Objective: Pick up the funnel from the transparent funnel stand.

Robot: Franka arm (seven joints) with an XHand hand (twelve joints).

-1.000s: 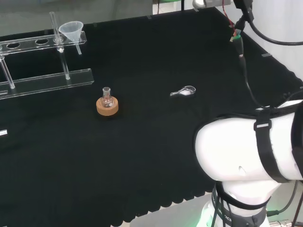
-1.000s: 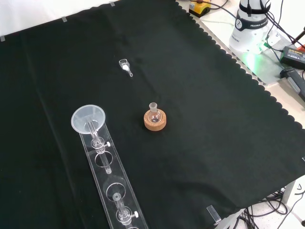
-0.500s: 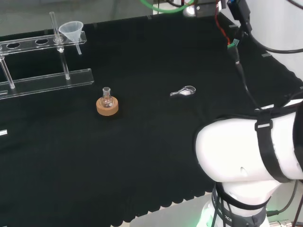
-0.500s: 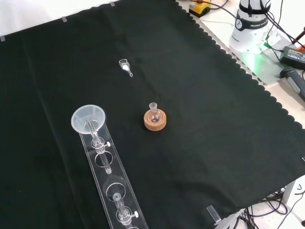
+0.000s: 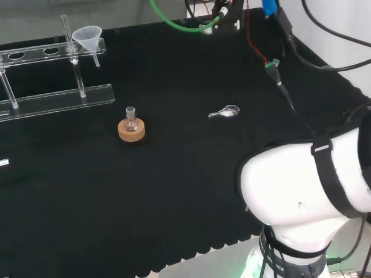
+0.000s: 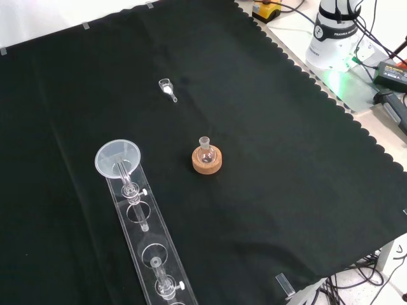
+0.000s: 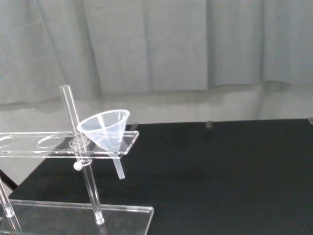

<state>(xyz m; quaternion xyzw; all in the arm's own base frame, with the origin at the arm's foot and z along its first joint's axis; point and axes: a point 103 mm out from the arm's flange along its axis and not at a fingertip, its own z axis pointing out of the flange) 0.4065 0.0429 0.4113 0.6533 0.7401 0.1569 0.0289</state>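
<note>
Hand state: empty, open or closed cannot tell. Funnel point(image 7: 106, 130) seated in stand point(image 7: 58, 147), tilt clear from wrist; front view adds flask point(image 6: 204, 151), scoop point(image 6: 168, 89).

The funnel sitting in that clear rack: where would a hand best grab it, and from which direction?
Probably by the wide cone of the funnel, coming from above. The cone stands clear above the top plate of the funnel stand, while the thin stem hangs through a hole below it, so the funnel likely has to lift straight up. The upright rod beside it leaves the far side freer.

My view of the funnel stand point(image 5: 55, 95) cut off at the head view's left edge, contents of small flask point(image 6: 204, 151) too tiny to tell
</note>
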